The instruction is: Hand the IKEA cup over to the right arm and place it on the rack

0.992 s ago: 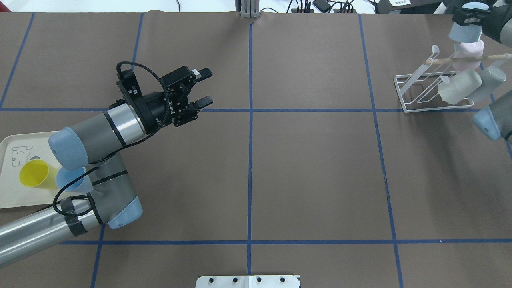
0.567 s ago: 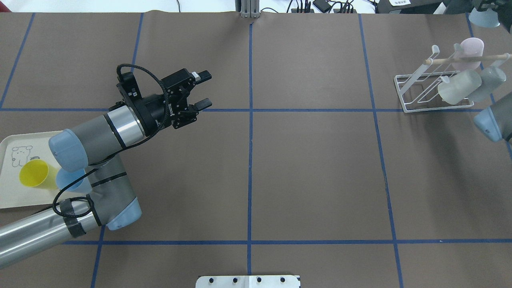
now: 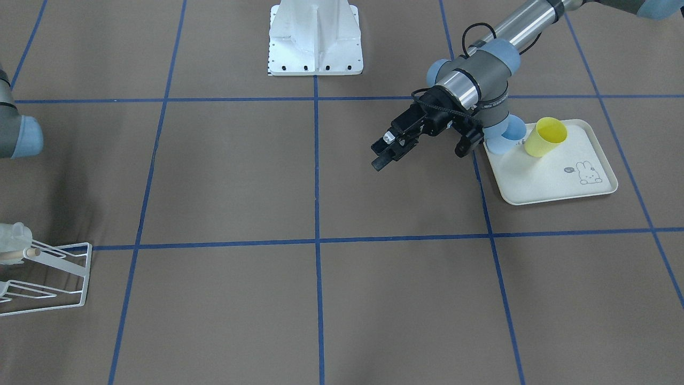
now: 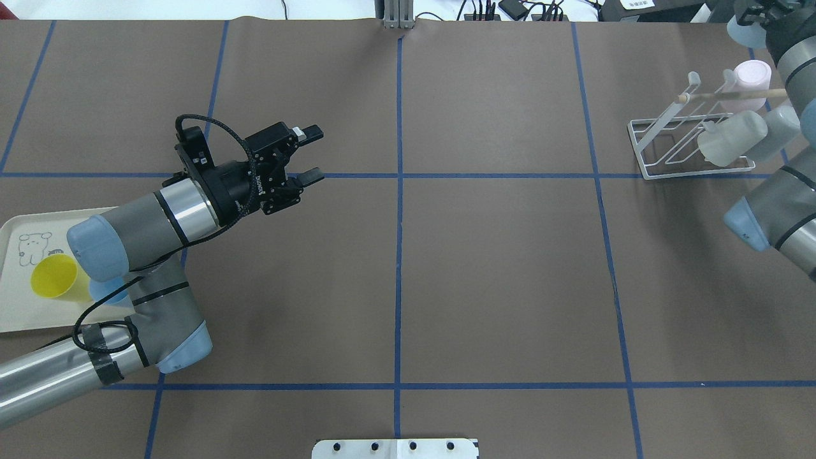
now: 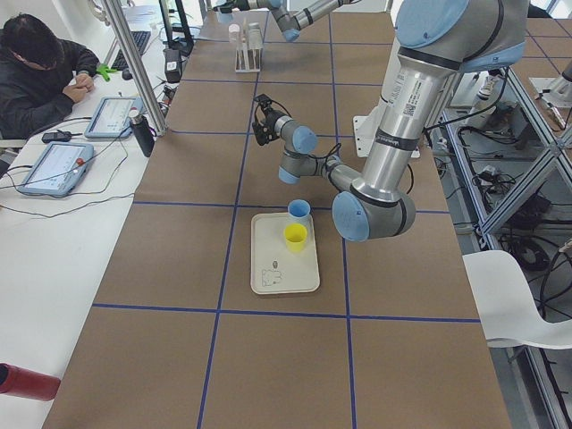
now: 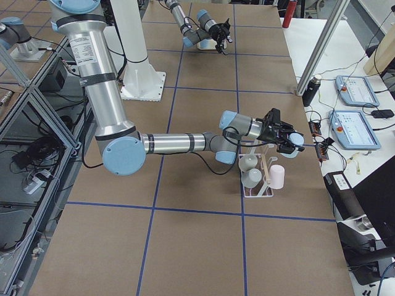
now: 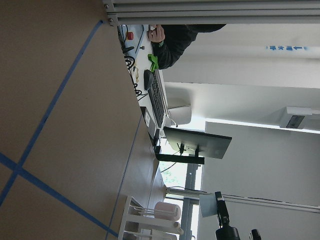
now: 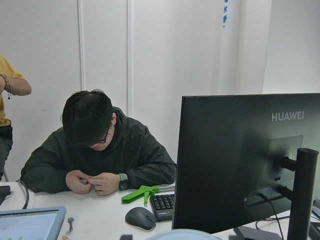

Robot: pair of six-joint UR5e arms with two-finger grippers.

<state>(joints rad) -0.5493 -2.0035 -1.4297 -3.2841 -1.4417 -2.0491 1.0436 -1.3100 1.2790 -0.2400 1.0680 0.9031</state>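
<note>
My right gripper [image 6: 285, 140] is shut on a light-blue cup [image 6: 296, 139] and holds it in the air just past the far end of the rack [image 6: 259, 185]. The cup shows at the top right edge of the overhead view [image 4: 738, 30], and its rim shows at the bottom of the right wrist view [image 8: 185, 234]. The white wire rack [image 4: 676, 140] with its wooden rod holds a pink cup [image 4: 751, 76], a translucent white cup [image 4: 733, 137] and a grey cup [image 4: 776, 126]. My left gripper [image 4: 313, 155] is open and empty above the table's left half.
A cream tray [image 4: 19, 312] at the left edge holds a yellow cup [image 4: 54, 278] and a blue cup [image 3: 505, 140], partly under my left arm. An operator [image 5: 40, 63] sits at the side desk with tablets. The robot's white base [image 3: 315, 37] stands mid-table.
My right gripper has lifted the light-blue cup from just above the pink cup up toward the far edge. My left arm has drawn back a little toward the tray, still open.
</note>
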